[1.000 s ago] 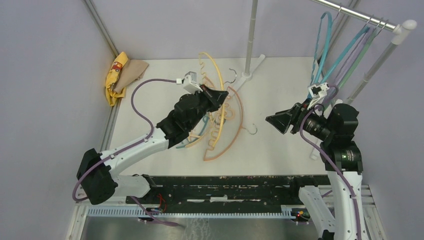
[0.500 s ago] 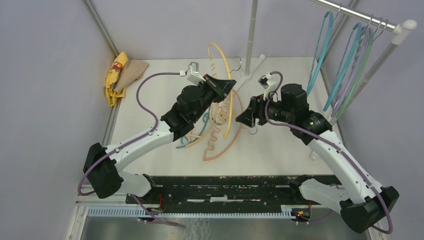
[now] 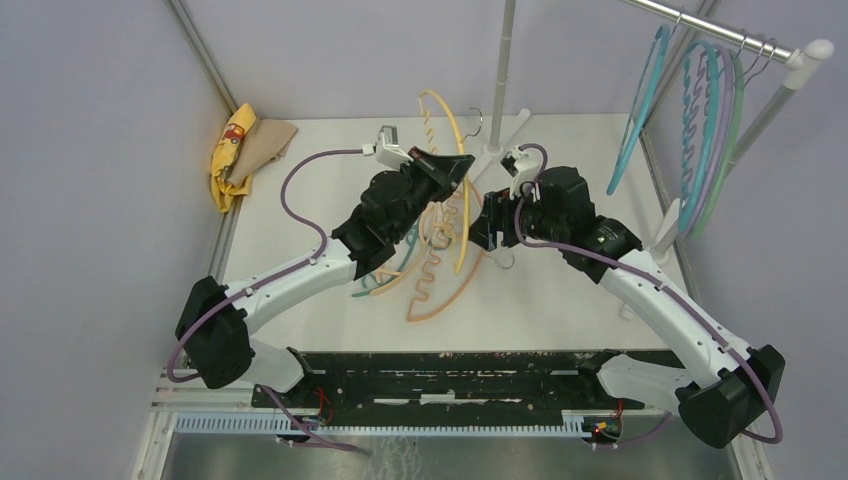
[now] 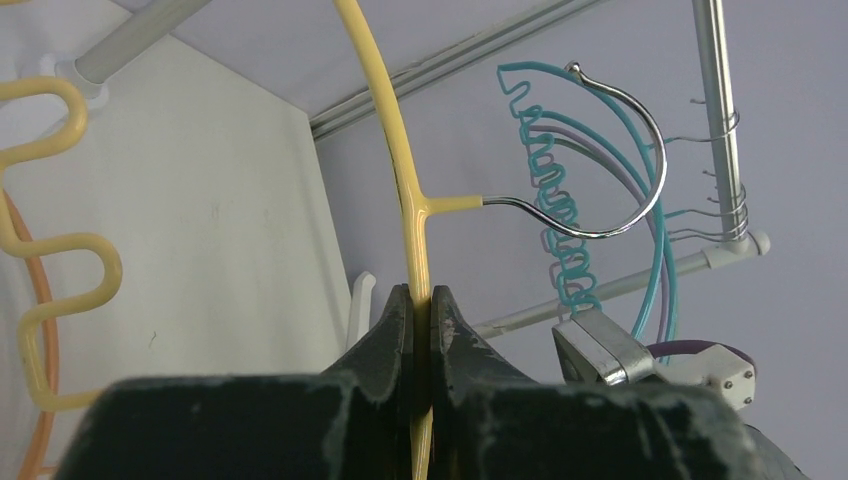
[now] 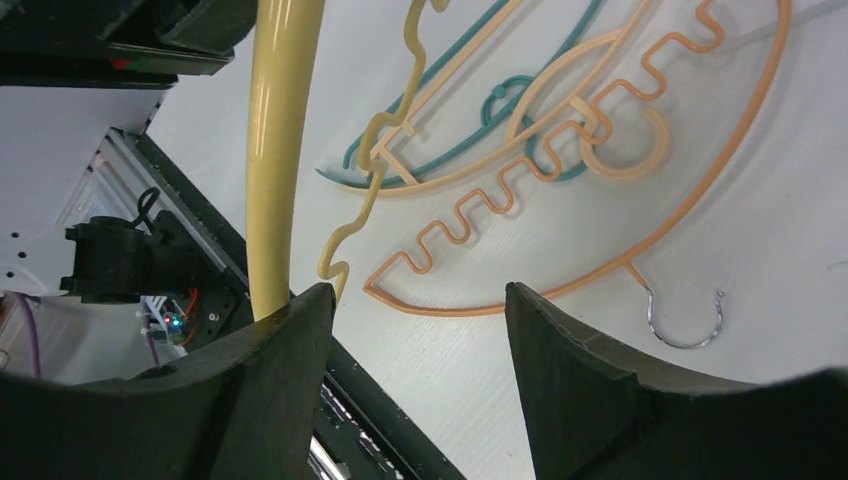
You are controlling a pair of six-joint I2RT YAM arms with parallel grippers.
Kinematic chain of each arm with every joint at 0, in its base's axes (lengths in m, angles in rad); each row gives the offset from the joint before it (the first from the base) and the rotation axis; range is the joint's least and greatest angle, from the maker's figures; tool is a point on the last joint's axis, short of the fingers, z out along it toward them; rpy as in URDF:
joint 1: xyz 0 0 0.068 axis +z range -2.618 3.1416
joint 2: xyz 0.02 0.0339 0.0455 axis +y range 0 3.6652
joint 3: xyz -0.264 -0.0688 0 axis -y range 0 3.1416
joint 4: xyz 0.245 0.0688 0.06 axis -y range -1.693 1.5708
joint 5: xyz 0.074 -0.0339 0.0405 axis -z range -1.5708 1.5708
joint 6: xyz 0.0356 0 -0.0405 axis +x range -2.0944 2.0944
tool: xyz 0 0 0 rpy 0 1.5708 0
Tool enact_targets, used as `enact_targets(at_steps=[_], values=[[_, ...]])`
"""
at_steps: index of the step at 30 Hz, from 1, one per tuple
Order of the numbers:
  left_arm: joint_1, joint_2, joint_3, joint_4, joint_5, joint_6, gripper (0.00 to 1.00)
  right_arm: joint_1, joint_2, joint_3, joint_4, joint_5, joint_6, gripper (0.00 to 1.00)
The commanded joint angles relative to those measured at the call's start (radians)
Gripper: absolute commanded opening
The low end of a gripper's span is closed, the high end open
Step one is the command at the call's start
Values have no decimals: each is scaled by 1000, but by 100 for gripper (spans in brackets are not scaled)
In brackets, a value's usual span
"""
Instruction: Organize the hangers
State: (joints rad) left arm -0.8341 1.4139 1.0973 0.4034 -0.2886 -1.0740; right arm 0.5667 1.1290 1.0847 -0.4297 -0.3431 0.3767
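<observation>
Left end effector (image 4: 421, 300): clenching the pale yellow curved plastic hanger (image 4: 385, 92), lifting it upright.
Right end effector (image 5: 415, 330): gaping released just beside it, midway between the table (image 3: 300, 205) side edges.

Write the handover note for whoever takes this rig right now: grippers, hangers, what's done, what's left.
Left gripper: jaws shut on the yellow plastic hanger with a metal hook, just below the hook, holding it raised over the pile.
Right gripper: open, right beside that hanger's arm, holding nothing.
Done: about four teal, lilac and pale green hangers hang on the metal rail.
Left: hang the yellow one, then the orange, tan and teal hangers piled on the white table.
</observation>
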Motion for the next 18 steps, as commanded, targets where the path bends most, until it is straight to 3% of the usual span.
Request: enact_targets(at_steps=[1,8,18], values=[[0,11,18,75,-54,23,3,19,-66,26,17,73,-28,72],[4,20,63,7,-95,131,3,18,-113,56,-70,120,-64,72],[4,92,135,19,-54,107,3,40,-25,24,17,46,-45,72]])
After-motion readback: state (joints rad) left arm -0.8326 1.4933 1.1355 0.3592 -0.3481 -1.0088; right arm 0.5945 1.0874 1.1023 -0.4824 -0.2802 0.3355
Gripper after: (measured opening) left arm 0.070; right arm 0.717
